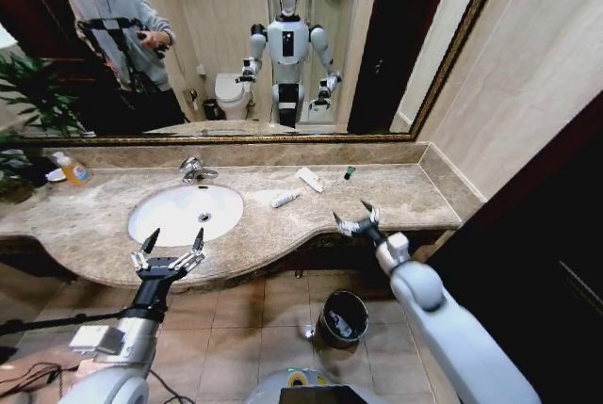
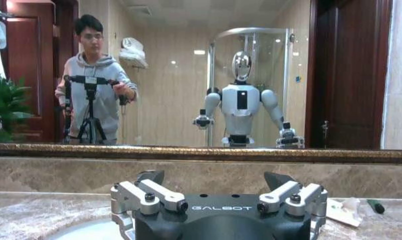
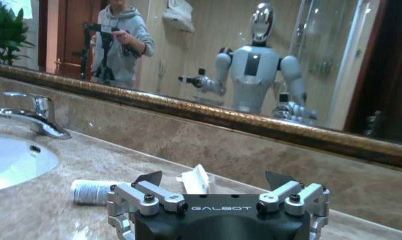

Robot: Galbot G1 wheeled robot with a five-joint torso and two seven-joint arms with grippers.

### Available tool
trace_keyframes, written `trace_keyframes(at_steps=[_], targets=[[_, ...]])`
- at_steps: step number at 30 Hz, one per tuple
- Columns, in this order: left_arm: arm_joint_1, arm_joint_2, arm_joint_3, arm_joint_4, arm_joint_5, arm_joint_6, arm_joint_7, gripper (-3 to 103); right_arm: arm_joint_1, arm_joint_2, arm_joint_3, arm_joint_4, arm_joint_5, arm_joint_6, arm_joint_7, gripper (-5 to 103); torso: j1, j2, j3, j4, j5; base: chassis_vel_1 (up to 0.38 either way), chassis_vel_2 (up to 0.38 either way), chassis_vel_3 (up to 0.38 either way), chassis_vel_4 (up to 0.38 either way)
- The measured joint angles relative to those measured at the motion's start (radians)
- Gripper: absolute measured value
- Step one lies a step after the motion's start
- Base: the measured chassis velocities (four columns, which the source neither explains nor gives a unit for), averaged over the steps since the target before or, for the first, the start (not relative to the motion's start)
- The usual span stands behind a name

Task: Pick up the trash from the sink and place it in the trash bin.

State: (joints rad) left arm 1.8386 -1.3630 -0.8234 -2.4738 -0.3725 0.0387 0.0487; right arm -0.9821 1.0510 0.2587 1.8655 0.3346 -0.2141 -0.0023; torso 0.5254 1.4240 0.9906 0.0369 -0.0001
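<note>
The white oval sink (image 1: 186, 213) is set in the brown marble counter, and I see no scraps in its basin. On the counter to its right lie a small white tube (image 1: 285, 199), a flat white packet (image 1: 310, 179) and a green-capped piece (image 1: 348, 174). My left gripper (image 1: 176, 234) hangs open over the counter's front edge, just before the sink. My right gripper (image 1: 350, 213) is open at the front edge, right of the tube (image 3: 91, 192) and short of the packet (image 3: 196, 180). The dark trash bin (image 1: 343, 317) stands on the floor below.
A chrome faucet (image 1: 195, 169) stands behind the basin. An orange-yellow soap bottle (image 1: 74, 171) and a green plant (image 1: 28, 93) sit at the far left. A big mirror (image 1: 236, 37) backs the counter, and a dark wooden panel (image 1: 556, 234) closes off the right.
</note>
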Motion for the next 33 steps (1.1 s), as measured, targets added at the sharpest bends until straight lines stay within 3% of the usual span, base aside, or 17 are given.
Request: trace_keyframes(at_steps=[8, 13, 24, 27, 29, 33], targets=[[0.0, 0.0, 0.0, 0.0, 0.0, 0.0, 0.0, 100, 0.251, 0.087, -0.149, -0.233, 0.031, -0.008, 0.003, 100, 0.0, 0.0, 0.0, 0.0003, 0.0001, 0.0, 0.0, 0.0, 0.0], [0.0, 0.0, 0.0, 0.0, 0.0, 0.0, 0.0, 100, 0.349, 0.14, -0.181, -0.355, 0.03, -0.033, 0.004, 100, 0.0, 0.0, 0.0, -0.0001, 0.0, 0.0, 0.0, 0.0, 0.0], [0.0, 0.0, 0.0, 0.0, 0.0, 0.0, 0.0, 100, 0.419, 0.208, -0.205, -0.531, 0.01, -0.026, -0.002, 101, 0.0, 0.0, 0.0, -0.0002, 0.0, 0.0, 0.0, 0.0, 0.0], [0.0, 0.0, 0.0, 0.0, 0.0, 0.0, 0.0, 100, 0.428, 0.224, -0.202, -0.566, 0.002, -0.012, -0.006, 90, 0.0, 0.0, 0.0, -0.0001, 0.0, 0.0, 0.0, 0.0, 0.0], [0.0, 0.0, 0.0, 0.0, 0.0, 0.0, 0.0, 100, 0.429, 0.227, -0.201, -0.571, 0.0, -0.009, -0.007, 90, 0.0, 0.0, 0.0, -0.0001, 0.0, 0.0, 0.0, 0.0, 0.0], [0.0, 0.0, 0.0, 0.0, 0.0, 0.0, 0.0, 100, 0.43, 0.231, -0.196, -0.576, -0.003, -0.004, -0.008, 74, 0.0, 0.0, 0.0, -0.0002, 0.0, 0.0, 0.0, 0.0, 0.0]])
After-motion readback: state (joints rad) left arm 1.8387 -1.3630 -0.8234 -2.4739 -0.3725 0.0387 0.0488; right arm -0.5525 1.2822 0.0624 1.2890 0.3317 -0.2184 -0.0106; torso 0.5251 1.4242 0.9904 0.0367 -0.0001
